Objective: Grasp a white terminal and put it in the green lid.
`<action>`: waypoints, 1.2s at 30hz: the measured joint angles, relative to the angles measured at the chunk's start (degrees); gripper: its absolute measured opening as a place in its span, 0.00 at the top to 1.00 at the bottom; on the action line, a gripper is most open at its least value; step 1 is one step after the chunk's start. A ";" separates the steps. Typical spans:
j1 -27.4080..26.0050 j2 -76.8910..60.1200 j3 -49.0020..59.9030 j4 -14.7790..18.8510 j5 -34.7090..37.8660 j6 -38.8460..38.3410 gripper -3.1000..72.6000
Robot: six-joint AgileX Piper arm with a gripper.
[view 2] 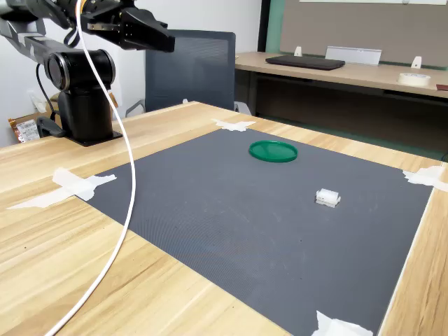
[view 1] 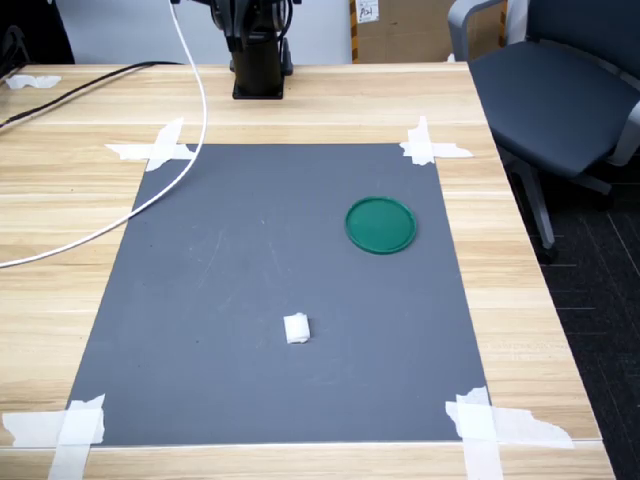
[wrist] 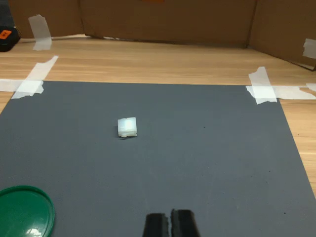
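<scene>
in the wrist view the claw [wrist: 171, 223] sits nearest the lens, its two dark fingertips pressed together with only a hairline seam between them and nothing held. just beyond it lies the grey mat [wrist: 207, 163], taped at its corners to the wooden table [wrist: 163, 61]. the green lid [wrist: 22, 212] rests flat on the mat, close to the claw and off to one side. farther out from the lid, well apart from it and alone on bare mat, sits the white terminal [wrist: 127, 127]. cardboard panels [wrist: 168, 22] stand at the far edge, beyond the terminal.

the step in hand looks to be the reach for the terminal, with nothing yet grasped. to do it well, the claw should probably spread first, travel out past the lid without brushing it, centre over the small block, descend squarely and close on its flatter sides, since so tiny a piece could skid.
</scene>
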 joint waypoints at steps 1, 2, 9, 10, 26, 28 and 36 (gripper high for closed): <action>0.00 2.24 -1.18 0.00 0.00 0.00 1.00; 0.00 4.52 -2.44 0.00 0.00 0.00 1.00; 0.00 21.93 -12.08 0.00 -0.11 0.00 1.00; 0.00 23.80 -13.23 0.00 -0.13 -0.22 1.00; 0.00 50.68 -31.38 -4.68 4.56 -8.43 1.00; 0.00 53.89 -33.95 -6.15 8.39 -9.43 1.00; 0.00 67.17 -47.82 -11.87 24.57 -9.84 0.97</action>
